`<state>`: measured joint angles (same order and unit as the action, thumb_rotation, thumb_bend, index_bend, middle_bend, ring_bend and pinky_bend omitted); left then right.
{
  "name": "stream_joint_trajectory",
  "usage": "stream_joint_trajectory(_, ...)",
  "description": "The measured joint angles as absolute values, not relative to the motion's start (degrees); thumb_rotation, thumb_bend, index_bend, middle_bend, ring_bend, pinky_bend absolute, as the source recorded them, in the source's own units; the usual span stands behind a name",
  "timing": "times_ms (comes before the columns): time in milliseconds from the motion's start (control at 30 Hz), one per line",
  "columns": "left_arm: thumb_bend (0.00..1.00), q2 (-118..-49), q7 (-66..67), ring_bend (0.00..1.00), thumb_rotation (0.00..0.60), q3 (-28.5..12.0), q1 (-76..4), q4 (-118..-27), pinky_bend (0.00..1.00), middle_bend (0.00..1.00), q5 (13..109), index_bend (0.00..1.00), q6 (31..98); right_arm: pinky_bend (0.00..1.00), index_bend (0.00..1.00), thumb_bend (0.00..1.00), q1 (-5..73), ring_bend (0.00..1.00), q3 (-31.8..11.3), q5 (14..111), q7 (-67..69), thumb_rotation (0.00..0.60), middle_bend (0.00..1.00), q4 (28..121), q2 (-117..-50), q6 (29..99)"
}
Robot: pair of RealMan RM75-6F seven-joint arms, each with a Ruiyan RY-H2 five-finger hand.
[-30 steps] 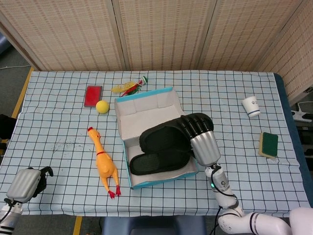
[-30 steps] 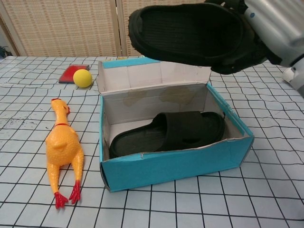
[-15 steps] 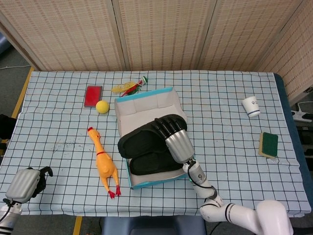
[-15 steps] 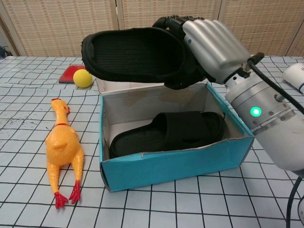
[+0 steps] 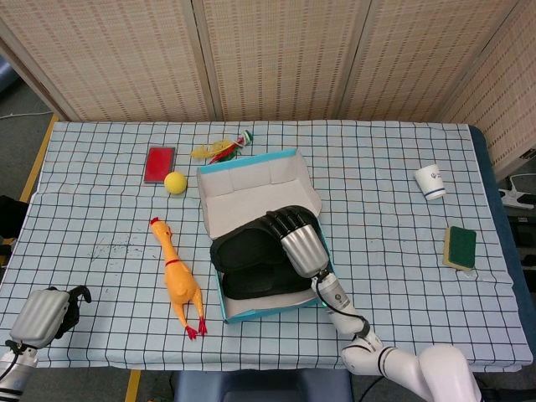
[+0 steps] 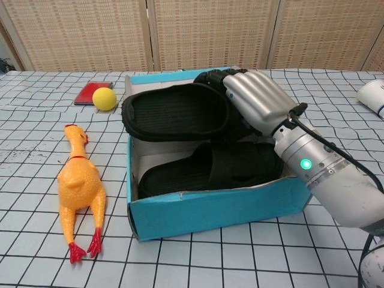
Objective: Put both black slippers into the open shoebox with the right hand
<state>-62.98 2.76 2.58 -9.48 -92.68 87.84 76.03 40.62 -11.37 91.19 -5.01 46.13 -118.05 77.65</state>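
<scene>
— Where's the second slipper point(image 6: 174, 111)?

— In my right hand point(image 6: 255, 102), fingers clamped on its strap, frame centre, over the shoebox point(image 6: 216, 207) and the first slipper point(image 6: 210, 168) inside.

— Left hand point(image 5: 46, 311)?

— Lower left of the head view; fingers curled, holding nothing.

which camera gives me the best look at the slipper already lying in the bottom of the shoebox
The chest view. It looks into the shoebox from the front, so the lower slipper shows along most of its length. In the head view, the held slipper and the right hand cover much of the lower slipper.
</scene>
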Motion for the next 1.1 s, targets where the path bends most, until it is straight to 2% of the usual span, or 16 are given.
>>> stream_joint_trajectory(233, 0.83, -62.9, 2.7, 0.7, 0.6, 2.6, -9.5, -92.7, 0.57, 0.59, 87.8, 0.48, 75.8, 0.36, 0.49, 0.18, 40.9, 0.35, -10.6, 90.5, -3.9, 0.6, 0.45, 44.7, -118.1, 76.1)
stream_joint_trajectory(333, 0.83, -62.9, 2.8, 0.7, 0.6, 2.6, -9.6, -92.7, 0.57, 0.59, 87.9, 0.48, 75.8, 0.34, 0.46, 0.18, 40.7, 0.31, -10.2, 89.7, -4.4, 0.6, 0.45, 45.5, -117.6, 74.3)
stream_joint_trajectory(500, 0.83, -62.9, 2.8, 0.7, 0.6, 2.6, -9.6, -92.7, 0.57, 0.59, 87.8, 0.48, 75.8, 0.21, 0.24, 0.18, 40.2, 0.16, -10.1, 87.0, -5.8, 0.6, 0.32, 50.0, -115.6, 69.2)
stream_joint_trajectory(600, 0.83, -62.9, 2.8, 0.7, 0.6, 2.7, -9.6, -92.7, 0.57, 0.59, 87.8, 0.48, 75.8, 0.19, 0.18, 0.18, 40.0, 0.1, -10.6, 84.5, -6.3, 0.6, 0.26, 54.7, -113.5, 66.0)
stream_joint_trajectory(833, 0.83, -63.1, 3.0, 0.7, 0.6, 2.6, -9.7, -92.6, 0.57, 0.59, 87.7, 0.48, 75.6, 0.13, 0.12, 0.18, 39.5, 0.04, -11.9, 78.4, -7.8, 0.6, 0.21, 64.5, -108.1, 59.5)
stream_joint_trajectory(1100, 0.83, -63.1, 3.0, 0.7, 0.6, 2.6, -9.8, -92.6, 0.57, 0.59, 87.6, 0.48, 75.4, 0.11, 0.12, 0.18, 39.1, 0.02, -13.3, 76.0, -8.3, 0.6, 0.2, 72.5, -103.7, 58.4)
